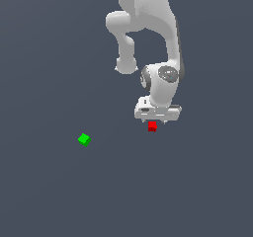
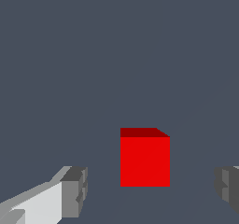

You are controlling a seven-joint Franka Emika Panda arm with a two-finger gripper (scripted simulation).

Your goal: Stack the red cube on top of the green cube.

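The red cube (image 1: 152, 127) sits on the dark grey floor directly under my white gripper (image 1: 157, 121). In the wrist view the red cube (image 2: 144, 157) lies between my two grey fingertips (image 2: 74, 192), with a clear gap on each side, so the gripper (image 2: 151, 190) is open and touches nothing. The green cube (image 1: 84, 139) rests alone on the floor, well off toward the exterior view's left and slightly nearer the camera. It does not show in the wrist view.
The white arm (image 1: 148, 28) rises behind the gripper toward the top of the exterior view. Plain dark grey floor (image 1: 188, 191) surrounds both cubes.
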